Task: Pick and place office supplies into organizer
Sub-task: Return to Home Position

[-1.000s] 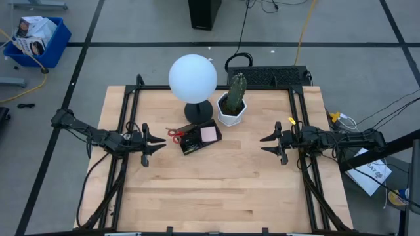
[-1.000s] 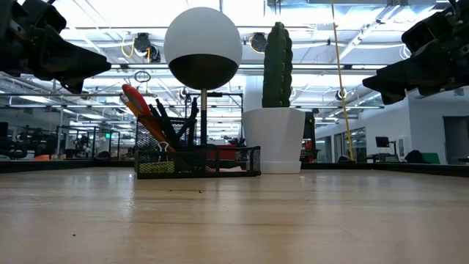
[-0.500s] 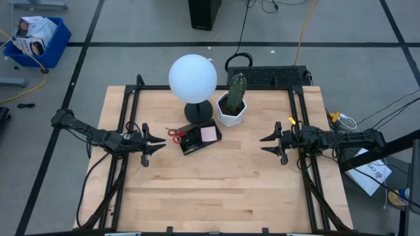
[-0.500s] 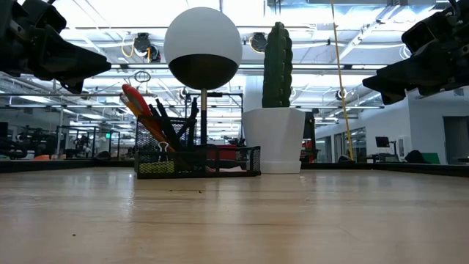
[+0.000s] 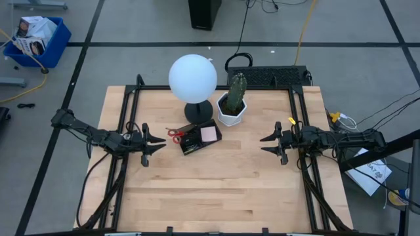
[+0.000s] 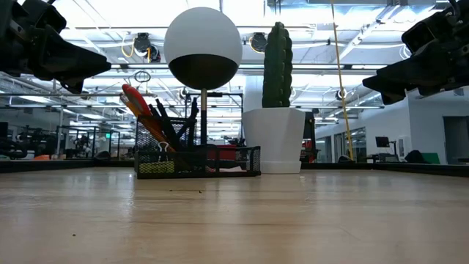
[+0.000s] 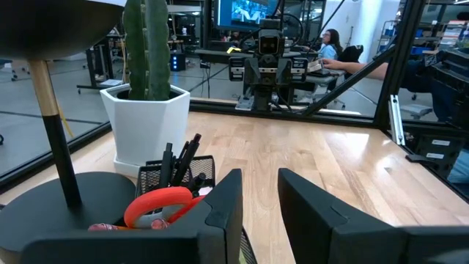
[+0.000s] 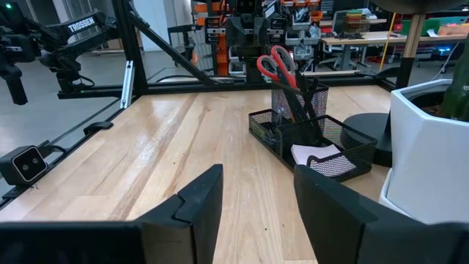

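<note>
As we are reading the table [image 6: 234, 220] from its front edge, bare wood is filling the near ground. Nothing is lying on it.

Both arms are hanging above the wood, one at each side rail. The left gripper [image 5: 161, 143] and the right gripper [image 5: 262, 145] are pointing toward each other across the middle. Each is standing open and carrying nothing. In each wrist view we are seeing a clear gap between that arm's own two fingers [image 7: 223, 213].

Farther back, the organizer [image 5: 199, 138] is sitting near the table's middle, close to the left gripper and well apart from the right one. It is lying just in front of the lamp base [image 5: 198, 111]. Its tall mesh cup at the left end is holding the red-handled scissors [image 6: 143, 110], handles up and leaning out to the left. Black pens [image 7: 183, 154] are standing in the cup beside them. The pink sticky-note pad [image 5: 209, 134] is lying in the low compartment at the right end. Something yellowish is showing low in the mesh in the low view, and we cannot tell what it is.

Behind the organizer, the white globe [image 6: 203, 48] is rising on its stem. The cactus [image 6: 278, 64] is standing in a white hexagonal pot [image 5: 231, 115] just beside the lamp base, on its right.

Beyond the table, a person [image 7: 330, 44] is sitting at a desk in the room.
</note>
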Robot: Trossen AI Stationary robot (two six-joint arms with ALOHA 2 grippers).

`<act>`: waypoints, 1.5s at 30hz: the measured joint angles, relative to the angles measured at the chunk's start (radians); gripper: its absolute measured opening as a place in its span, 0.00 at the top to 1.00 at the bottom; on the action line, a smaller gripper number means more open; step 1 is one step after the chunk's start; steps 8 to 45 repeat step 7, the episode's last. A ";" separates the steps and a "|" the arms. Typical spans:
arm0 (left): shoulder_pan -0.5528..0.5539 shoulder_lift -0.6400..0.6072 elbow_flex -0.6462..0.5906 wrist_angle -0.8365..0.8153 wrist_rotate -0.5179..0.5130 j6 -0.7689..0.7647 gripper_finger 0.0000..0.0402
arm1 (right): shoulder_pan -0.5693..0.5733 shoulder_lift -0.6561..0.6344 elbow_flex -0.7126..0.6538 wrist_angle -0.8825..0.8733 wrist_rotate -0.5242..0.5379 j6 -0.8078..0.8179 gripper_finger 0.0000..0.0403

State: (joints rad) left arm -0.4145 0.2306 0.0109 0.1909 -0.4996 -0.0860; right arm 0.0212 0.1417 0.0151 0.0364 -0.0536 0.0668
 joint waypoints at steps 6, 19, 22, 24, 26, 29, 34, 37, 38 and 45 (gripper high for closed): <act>0.000 0.000 0.000 0.000 0.000 0.000 0.77 | 0.000 0.000 0.000 0.000 0.000 0.000 0.60; 0.000 0.000 0.000 0.000 0.000 0.000 0.77 | 0.000 0.000 0.000 0.000 0.000 0.000 0.60; 0.000 0.000 0.000 0.000 0.000 0.000 0.77 | 0.000 0.000 0.000 0.000 0.000 0.000 0.60; 0.000 0.000 0.000 0.000 0.000 0.000 0.77 | 0.000 0.000 0.000 0.000 0.000 0.000 0.60; 0.000 0.000 0.000 0.000 0.000 0.000 0.77 | 0.000 0.000 0.000 0.000 0.000 0.000 0.60; 0.000 0.000 0.000 0.000 0.000 0.000 0.77 | 0.000 0.000 0.000 0.000 0.000 0.000 0.60; 0.000 0.000 0.000 0.000 0.000 0.000 0.77 | 0.000 0.000 0.000 0.000 0.000 0.000 0.60; 0.000 0.000 0.000 0.000 0.000 0.000 0.77 | 0.000 0.000 0.000 0.000 0.000 0.000 0.60; 0.000 0.000 0.000 0.000 0.000 0.000 0.77 | 0.000 0.000 0.000 0.000 0.000 0.000 0.60; 0.000 0.000 0.000 0.000 0.000 0.000 0.77 | 0.000 0.000 0.000 0.000 0.000 0.000 0.60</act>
